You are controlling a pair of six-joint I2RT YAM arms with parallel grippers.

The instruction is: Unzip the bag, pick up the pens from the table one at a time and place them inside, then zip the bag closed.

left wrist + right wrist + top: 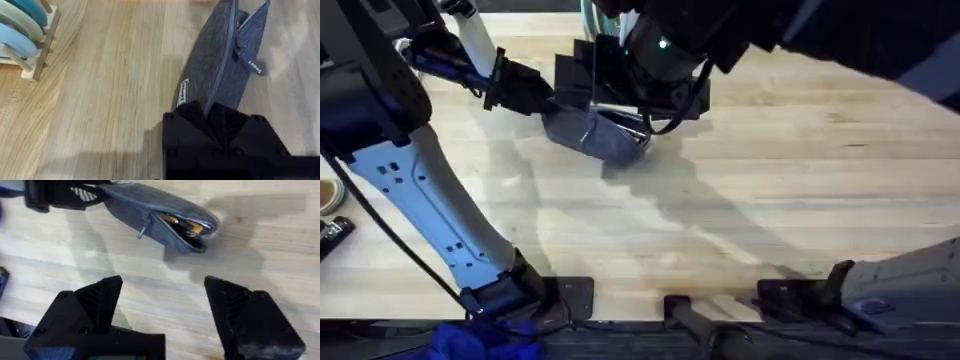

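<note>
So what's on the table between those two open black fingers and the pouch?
Nothing: in the right wrist view, bare table and shadow lie between the right gripper and the pouch.

A wooden dish rack (40, 47) stands on the worktop (110, 100), shown in the left wrist view. It holds upright plates: a teal one (30, 9) and a pale blue one (17, 40), with a cream-coloured one between them. In the overhead view, a roll of tape (328, 193) and a small dark object (334, 236) lie at the left edge, and crumpled blue cloth (485, 340) sits at the near edge.
</note>
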